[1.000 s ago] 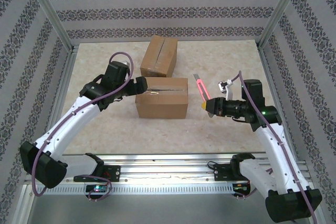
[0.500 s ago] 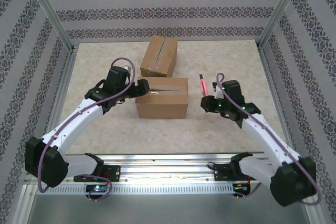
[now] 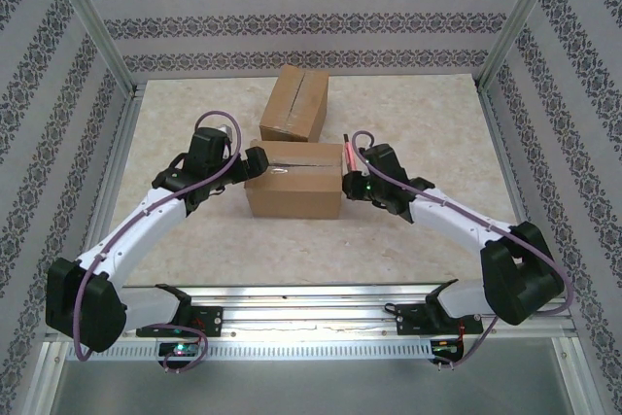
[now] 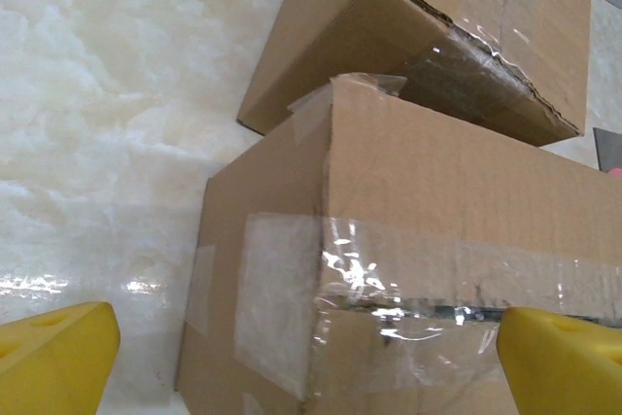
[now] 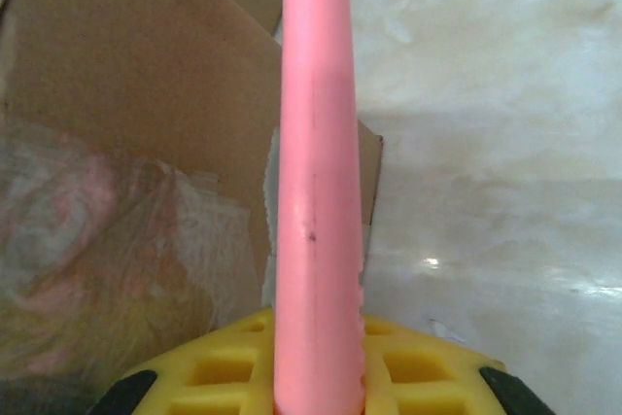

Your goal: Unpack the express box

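Left gripper (image 3: pixel 251 162) wide open at left end of taped brown cardboard box (image 3: pixel 296 191). Right gripper (image 3: pixel 356 183) clamps pink utility knife (image 3: pixel 348 151) beside box's right end. Second brown cardboard box (image 3: pixel 294 104) behind.

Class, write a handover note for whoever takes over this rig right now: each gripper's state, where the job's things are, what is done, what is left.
Left gripper: open, at the left end of the near box.
Right gripper: shut on the pink knife, at the near box's right end.
Far box: behind the near one, flaps closed.
Done: knife in hand, both grippers at the near box.
Left: near box is closed, with tape across its left end. Cut it, open the flaps, take out the contents.
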Robot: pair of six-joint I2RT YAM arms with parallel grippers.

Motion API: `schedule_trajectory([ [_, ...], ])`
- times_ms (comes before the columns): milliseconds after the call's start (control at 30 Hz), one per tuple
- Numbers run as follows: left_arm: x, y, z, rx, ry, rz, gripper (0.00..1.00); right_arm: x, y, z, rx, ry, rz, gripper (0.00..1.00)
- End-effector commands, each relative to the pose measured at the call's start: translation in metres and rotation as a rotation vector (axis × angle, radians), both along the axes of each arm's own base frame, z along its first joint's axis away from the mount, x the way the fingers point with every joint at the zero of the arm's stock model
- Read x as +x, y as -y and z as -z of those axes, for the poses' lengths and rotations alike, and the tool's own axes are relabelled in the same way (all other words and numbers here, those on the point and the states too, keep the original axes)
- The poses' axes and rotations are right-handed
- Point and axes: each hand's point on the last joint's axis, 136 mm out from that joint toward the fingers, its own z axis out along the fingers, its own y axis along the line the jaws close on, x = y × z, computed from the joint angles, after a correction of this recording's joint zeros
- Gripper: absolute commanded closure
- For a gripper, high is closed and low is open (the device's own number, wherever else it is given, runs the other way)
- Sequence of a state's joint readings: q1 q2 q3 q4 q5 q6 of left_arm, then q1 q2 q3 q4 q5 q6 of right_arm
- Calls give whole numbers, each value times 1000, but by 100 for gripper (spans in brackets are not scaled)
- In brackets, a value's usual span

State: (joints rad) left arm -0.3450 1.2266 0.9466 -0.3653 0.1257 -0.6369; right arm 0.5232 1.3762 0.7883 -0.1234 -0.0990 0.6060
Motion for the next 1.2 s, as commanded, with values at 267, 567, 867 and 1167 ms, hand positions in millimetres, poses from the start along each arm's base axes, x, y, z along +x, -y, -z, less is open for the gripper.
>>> schedule_trajectory([
  [267,31,-1,-16,34,97,35,0,2,-35,-10,127,26,102,100],
  [567,57,8,-20,77,162,89,0,-1,-34,-7,133,17,115,100],
  [867,59,15,3,67,139,115,0,-4,-41,-2,158,1,112,100],
  [1167,51,12,30,83,96,115,0,-11,-46,0,152,-11,103,100],
])
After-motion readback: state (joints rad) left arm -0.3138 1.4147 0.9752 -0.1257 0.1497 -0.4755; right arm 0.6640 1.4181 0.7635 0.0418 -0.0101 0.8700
